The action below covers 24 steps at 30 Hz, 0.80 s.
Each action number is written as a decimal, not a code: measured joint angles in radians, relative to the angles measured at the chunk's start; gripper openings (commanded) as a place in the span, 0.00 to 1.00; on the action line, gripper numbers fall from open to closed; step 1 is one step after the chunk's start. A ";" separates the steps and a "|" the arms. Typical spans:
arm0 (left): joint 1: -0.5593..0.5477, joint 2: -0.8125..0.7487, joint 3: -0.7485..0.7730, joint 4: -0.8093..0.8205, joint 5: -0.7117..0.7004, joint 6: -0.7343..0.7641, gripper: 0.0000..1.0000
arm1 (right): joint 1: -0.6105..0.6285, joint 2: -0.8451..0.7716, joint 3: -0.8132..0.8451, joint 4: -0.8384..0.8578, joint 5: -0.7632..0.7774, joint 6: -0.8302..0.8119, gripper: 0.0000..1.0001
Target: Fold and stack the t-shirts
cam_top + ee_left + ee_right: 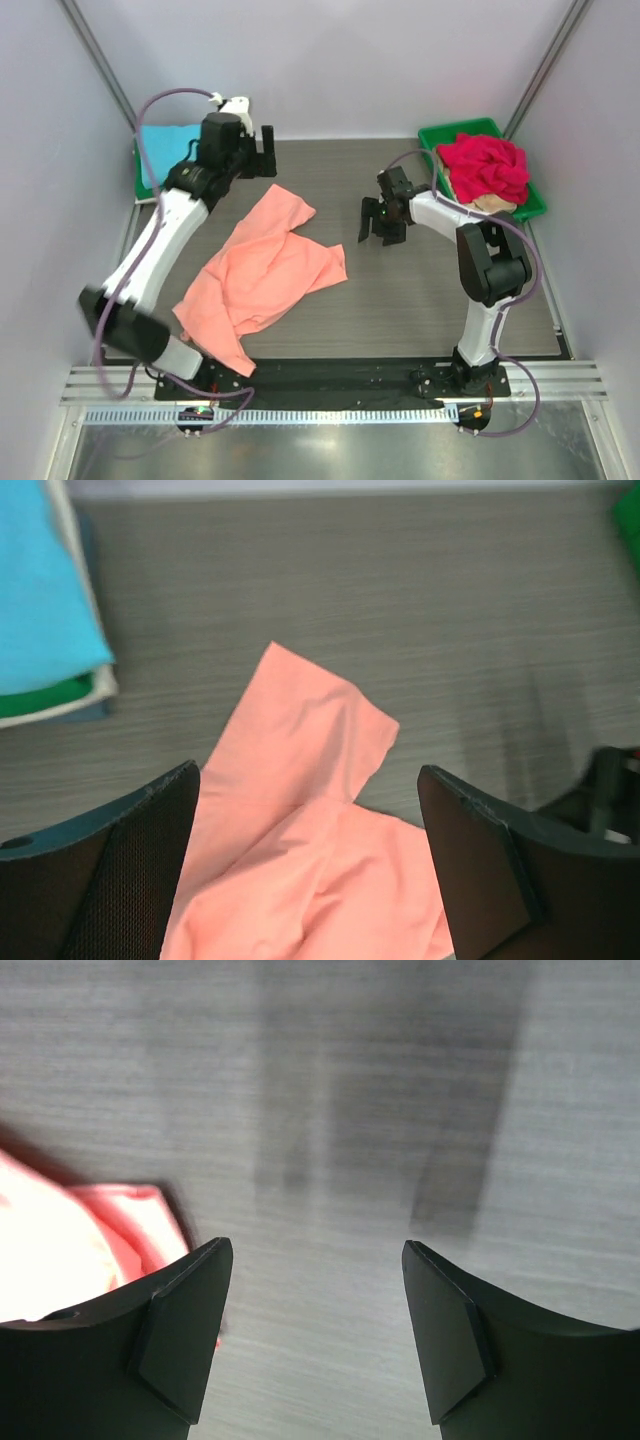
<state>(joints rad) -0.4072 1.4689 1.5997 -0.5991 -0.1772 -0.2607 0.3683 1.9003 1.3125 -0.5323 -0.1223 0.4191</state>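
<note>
A salmon-orange t-shirt [265,275] lies crumpled and partly spread on the grey table, left of centre; it also shows in the left wrist view [300,830] and at the left edge of the right wrist view [60,1250]. My left gripper [262,152] is open and empty, above the table just beyond the shirt's far end. My right gripper [383,222] is open and empty, just right of the shirt's right edge. A folded turquoise t-shirt [165,150] tops a stack at the far left, over green and white ones [50,695]. A red t-shirt [487,165] is bunched over a beige one [495,205].
A green plastic tray [438,138] at the far right holds the red and beige shirts. White walls close in the table on three sides. A metal rail [330,385] carries the arm bases along the near edge.
</note>
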 measured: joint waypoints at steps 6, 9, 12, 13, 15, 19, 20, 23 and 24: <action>0.144 0.520 0.226 0.024 0.157 -0.027 0.95 | 0.019 -0.126 -0.124 0.038 -0.025 0.014 0.75; 0.174 0.690 0.328 -0.007 0.209 -0.028 0.95 | 0.029 -0.177 -0.182 0.074 -0.045 0.026 0.75; 0.187 0.813 0.417 -0.012 0.254 -0.031 0.95 | 0.037 -0.199 -0.243 0.115 -0.075 0.034 0.75; 0.190 0.844 0.436 -0.013 0.266 -0.032 0.94 | 0.039 -0.199 -0.262 0.125 -0.082 0.035 0.75; 0.193 0.888 0.460 -0.013 0.286 -0.040 0.92 | 0.042 -0.199 -0.293 0.140 -0.093 0.037 0.75; 0.195 0.947 0.487 -0.017 0.317 -0.053 0.88 | 0.045 -0.194 -0.314 0.162 -0.114 0.044 0.75; 0.194 0.953 0.487 -0.018 0.319 -0.053 0.86 | 0.045 -0.192 -0.314 0.172 -0.117 0.047 0.75; 0.194 0.954 0.489 -0.014 0.334 -0.067 0.79 | 0.045 -0.185 -0.314 0.192 -0.123 0.051 0.75; 0.194 0.956 0.488 -0.011 0.336 -0.073 0.76 | 0.045 -0.185 -0.314 0.196 -0.124 0.052 0.75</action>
<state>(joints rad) -0.2131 2.4248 2.0880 -0.6106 0.1593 -0.3340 0.4133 1.7157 0.9985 -0.3359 -0.2462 0.4713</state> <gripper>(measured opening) 0.828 0.746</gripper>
